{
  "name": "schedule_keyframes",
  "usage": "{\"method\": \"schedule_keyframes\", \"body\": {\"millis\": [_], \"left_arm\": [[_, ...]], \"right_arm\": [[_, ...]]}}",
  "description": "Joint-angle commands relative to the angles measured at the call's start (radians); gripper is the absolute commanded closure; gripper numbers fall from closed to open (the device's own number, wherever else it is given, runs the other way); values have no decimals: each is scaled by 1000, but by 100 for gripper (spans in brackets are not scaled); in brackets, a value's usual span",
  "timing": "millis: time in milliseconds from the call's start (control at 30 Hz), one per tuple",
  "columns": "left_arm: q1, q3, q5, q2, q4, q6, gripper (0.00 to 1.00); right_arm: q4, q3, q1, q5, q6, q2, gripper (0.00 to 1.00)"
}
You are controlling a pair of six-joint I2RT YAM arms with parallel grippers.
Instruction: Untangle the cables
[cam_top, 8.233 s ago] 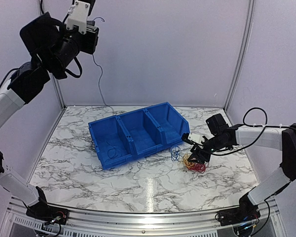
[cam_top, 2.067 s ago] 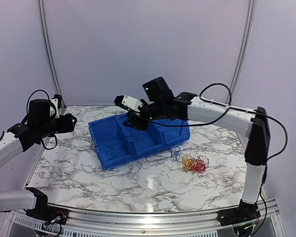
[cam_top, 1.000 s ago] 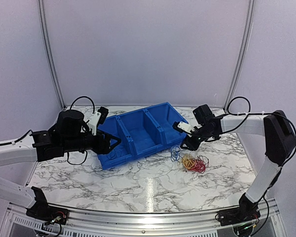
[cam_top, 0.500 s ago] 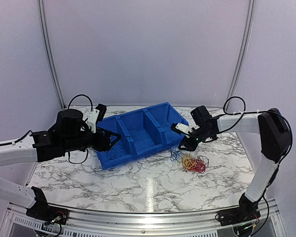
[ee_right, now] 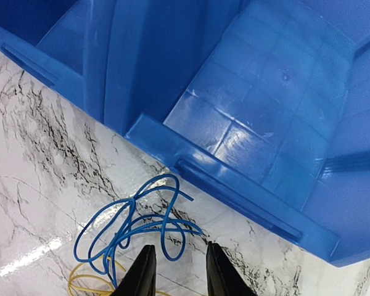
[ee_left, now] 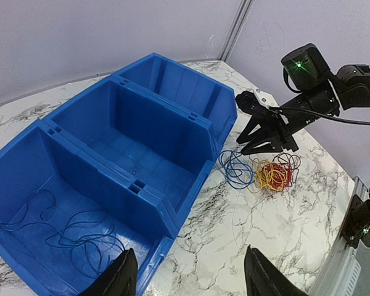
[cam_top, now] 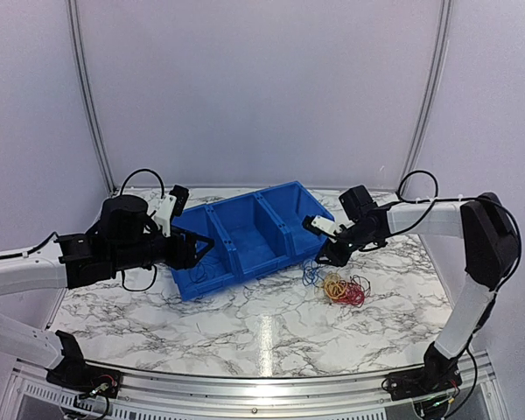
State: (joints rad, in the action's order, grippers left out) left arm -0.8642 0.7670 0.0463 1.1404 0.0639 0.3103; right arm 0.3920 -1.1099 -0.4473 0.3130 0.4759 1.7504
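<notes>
Lose yellow cable [ee_right: 89,277] at bottom edge of right wrist view. See only part of bin [ee_right: 234,191] there, cropped top and right. Cannot separate single strands in cable pile [cam_top: 344,289] from above.

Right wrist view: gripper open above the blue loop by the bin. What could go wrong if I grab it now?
1. The blue loop lies close to the front lip of the bin; the right gripper could clip that lip going down.
2. The loop appears to cross a yellow strand of the red and yellow bundle; lifting may drag the bundle along and tighten it.
3. The wire is thin; the fingers may close past it.
</notes>
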Motion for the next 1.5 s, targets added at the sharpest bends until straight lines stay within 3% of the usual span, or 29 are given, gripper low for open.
{"method": "schedule_keyframes", "body": {"millis": [0,200,533,733,867,1000,1167,1467], "left_arm": [[-5,-15,6,7,37,9,39],[-6,-24,12,1,39,12,39],[-7,-20,7,33,76,24,39],[-42,34,36,93,120,33,39],[-110,130,133,185,138,3,30],[-153,191,184,299,229,31,29],[-185,244,134,458,456,78,29],[-225,446,64,694,557,75,32]], "right_arm": [[-7,-20,7,13,3,34,71],[-11,-21,7,7,1,38,76],[3,-24,7,18,6,34,100],[76,-37,7,51,16,-95,100],[153,-70,6,131,10,-227,100],[207,-95,3,204,-2,-322,100],[247,-124,-13,225,-16,-385,100],[277,-137,-31,241,-11,-419,100]]}}
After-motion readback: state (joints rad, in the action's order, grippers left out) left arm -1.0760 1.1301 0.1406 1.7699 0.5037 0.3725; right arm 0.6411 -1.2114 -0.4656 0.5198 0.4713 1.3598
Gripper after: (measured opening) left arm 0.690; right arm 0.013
